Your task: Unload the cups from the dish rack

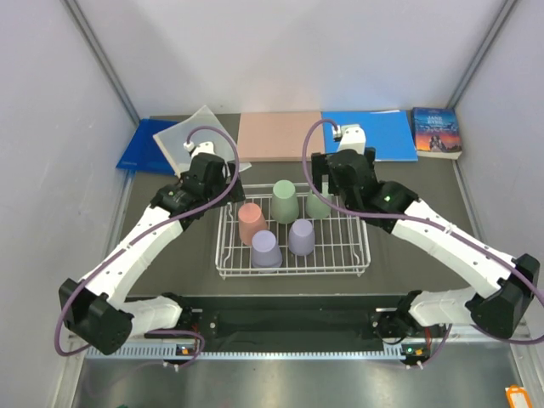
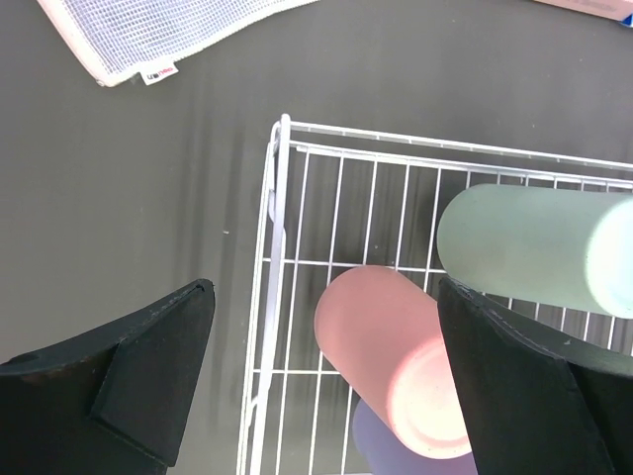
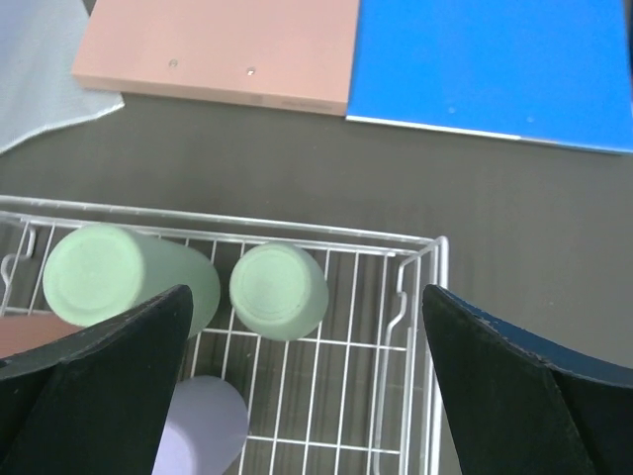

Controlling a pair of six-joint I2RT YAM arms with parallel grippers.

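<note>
The white wire dish rack (image 1: 293,274) sits in the middle of the dark table (image 1: 183,263), and all five cups stand in it upside down. The pink cup (image 1: 251,223) is at the left. The middle green cup (image 1: 285,201) and the right green cup (image 1: 318,205) line the far side, while the left purple cup (image 1: 265,250) and the right purple cup (image 1: 301,236) stand nearer the arms. The left gripper (image 2: 323,287) hangs over the rack's far left corner, fingers spread wide and holding nothing, with the pink cup showing below between them. The right gripper (image 3: 307,292) hangs over the far right part, also wide and empty, above the right green cup. Beyond the rack lie a mesh bag (image 1: 200,136), a pink board (image 1: 279,136), a blue folder (image 1: 378,136) and a book (image 1: 436,132)
</note>
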